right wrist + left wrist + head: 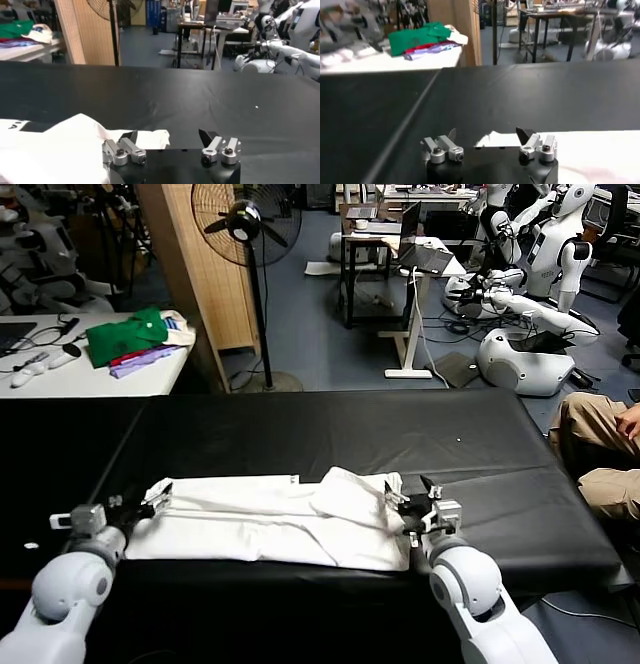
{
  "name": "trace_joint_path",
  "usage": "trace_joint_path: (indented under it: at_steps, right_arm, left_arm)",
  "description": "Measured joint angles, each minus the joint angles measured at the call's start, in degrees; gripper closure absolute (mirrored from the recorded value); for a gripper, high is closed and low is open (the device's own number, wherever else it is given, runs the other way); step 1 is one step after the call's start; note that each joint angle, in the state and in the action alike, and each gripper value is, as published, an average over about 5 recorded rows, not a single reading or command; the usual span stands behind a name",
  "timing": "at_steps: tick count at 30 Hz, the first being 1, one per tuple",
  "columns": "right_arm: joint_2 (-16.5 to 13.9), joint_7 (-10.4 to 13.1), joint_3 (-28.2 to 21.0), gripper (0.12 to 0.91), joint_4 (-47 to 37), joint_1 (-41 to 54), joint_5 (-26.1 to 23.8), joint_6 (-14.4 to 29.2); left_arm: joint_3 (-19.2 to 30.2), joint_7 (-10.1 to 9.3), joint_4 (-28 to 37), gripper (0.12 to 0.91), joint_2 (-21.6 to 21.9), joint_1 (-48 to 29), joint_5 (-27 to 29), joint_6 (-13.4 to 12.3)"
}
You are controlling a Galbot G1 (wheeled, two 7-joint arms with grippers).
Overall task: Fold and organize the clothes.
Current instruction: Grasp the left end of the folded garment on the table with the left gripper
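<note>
One white T-shirt (265,524) lies folded into a long band across the near part of the black desk (330,429), its length running from side to side, with a rumpled sleeve bunched up toward the right end. No container shows on this desk. Two end effectors are at work, one at each end of the shirt. The left end effector (150,506) sits at the shirt's left edge with its fingers spread apart, holding nothing. The right end effector (412,496) sits at the shirt's right edge, fingers likewise spread (cloth lies just beside one finger in the right wrist view). On a white side desk (60,379) far left rest one green garment (127,336) and one purple cloth (145,362).
</note>
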Motion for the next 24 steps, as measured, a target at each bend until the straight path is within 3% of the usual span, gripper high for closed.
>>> trace_joint_path:
  at_steps: [6, 9, 18, 21, 24]
  right_arm:
    - [-0.1, 0.0, -0.2, 0.227, 0.5, 0.2, 0.0, 0.0]
    - [-0.1, -0.1, -0.2, 0.227, 0.5, 0.1, -0.1, 0.1]
    - [0.1, -0.5, 0.3, 0.227, 1.2, -0.2, -0.3, 0.1]
    - [0.1, -0.4, 0.7, 0.227, 1.7, -0.3, -0.3, -0.2]
    - [0.0, -0.3, 1.2, 0.227, 2.4, -0.6, -0.2, -0.4]
  left_arm:
    - [-1.5, 1.08, 0.0, 0.249, -1.8, 3.8, -0.4, -1.0]
    - [-1.7, 1.17, -0.2, 0.355, -2.6, 4.8, 0.3, -1.4]
    - [-1.5, 1.98, -0.2, 0.834, -4.1, 5.4, 1.2, -1.7]
    - [-1.6, 2.09, 0.1, 0.876, -3.6, 4.9, 3.7, -2.6]
    - [-2.1, 2.22, 1.1, 0.872, -2.7, 4.6, 10.8, -5.4]
